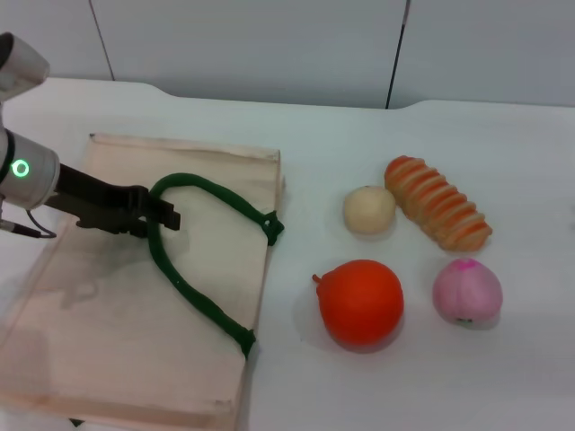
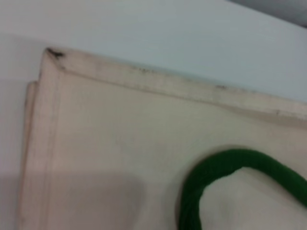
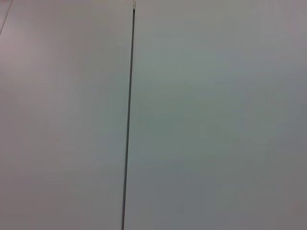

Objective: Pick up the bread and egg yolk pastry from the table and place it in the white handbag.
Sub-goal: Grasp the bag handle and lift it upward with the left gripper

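The white handbag (image 1: 108, 296) lies flat on the left of the table, its green rope handle (image 1: 211, 202) looped over it. My left gripper (image 1: 163, 218) reaches in from the left and sits right at the left side of that handle loop. The left wrist view shows the handbag's corner (image 2: 96, 143) and a bend of the handle (image 2: 211, 177). The striped bread (image 1: 437, 202) lies at the right, with the pale round egg yolk pastry (image 1: 369, 210) just left of it. My right gripper is out of view.
A large orange fruit (image 1: 360, 302) and a pink peach-like ball (image 1: 467, 292) sit in front of the bread and pastry. The table's back edge meets a grey wall. The right wrist view shows only a grey panel with a dark seam (image 3: 128, 115).
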You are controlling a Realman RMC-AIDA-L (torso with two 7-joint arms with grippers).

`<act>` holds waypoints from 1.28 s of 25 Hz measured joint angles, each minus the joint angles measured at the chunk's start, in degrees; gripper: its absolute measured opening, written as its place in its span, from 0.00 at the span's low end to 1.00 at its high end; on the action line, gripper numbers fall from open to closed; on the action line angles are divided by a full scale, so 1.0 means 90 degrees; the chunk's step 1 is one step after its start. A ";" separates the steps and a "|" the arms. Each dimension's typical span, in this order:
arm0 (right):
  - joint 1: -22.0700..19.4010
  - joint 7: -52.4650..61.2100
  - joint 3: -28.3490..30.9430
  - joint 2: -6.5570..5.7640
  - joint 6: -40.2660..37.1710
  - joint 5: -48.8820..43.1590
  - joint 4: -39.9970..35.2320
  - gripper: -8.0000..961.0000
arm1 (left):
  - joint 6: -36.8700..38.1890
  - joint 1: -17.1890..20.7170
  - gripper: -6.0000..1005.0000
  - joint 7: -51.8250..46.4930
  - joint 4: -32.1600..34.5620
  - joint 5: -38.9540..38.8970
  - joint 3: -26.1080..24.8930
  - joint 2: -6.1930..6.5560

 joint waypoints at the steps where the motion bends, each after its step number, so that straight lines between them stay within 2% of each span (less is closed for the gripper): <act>1: 0.0000 0.0000 0.0000 0.0000 0.0000 0.0000 0.0000 0.87 | 0.0028 -0.0022 0.62 -0.0003 -0.0058 0.0034 0.0032 0.0000; 8: 0.0009 0.0000 0.0000 0.0011 0.0000 -0.0010 -0.0002 0.87 | 0.0165 -0.0086 0.62 -0.0124 -0.0254 0.0100 0.0417 0.0017; 17: 0.0019 0.0013 0.0000 0.0010 -0.0039 -0.0035 -0.0002 0.86 | 0.0287 -0.0169 0.62 -0.0200 -0.0418 0.0221 0.0489 0.0079; 22: 0.0019 0.0143 0.0000 0.0010 -0.0058 -0.0043 -0.0002 0.86 | 0.0313 -0.0313 0.54 -0.0318 -0.0587 0.0527 0.0496 0.0136; 27: 0.0020 0.0160 -0.0026 0.0010 -0.0075 -0.0049 -0.0004 0.86 | 0.0300 -0.0483 0.40 -0.0459 -0.0724 0.0899 0.0495 0.0176; 32: 0.0029 0.0163 -0.0046 0.0010 -0.0086 -0.0049 -0.0011 0.86 | 0.0281 -0.0566 0.40 -0.0521 -0.0730 0.1111 0.0501 0.0181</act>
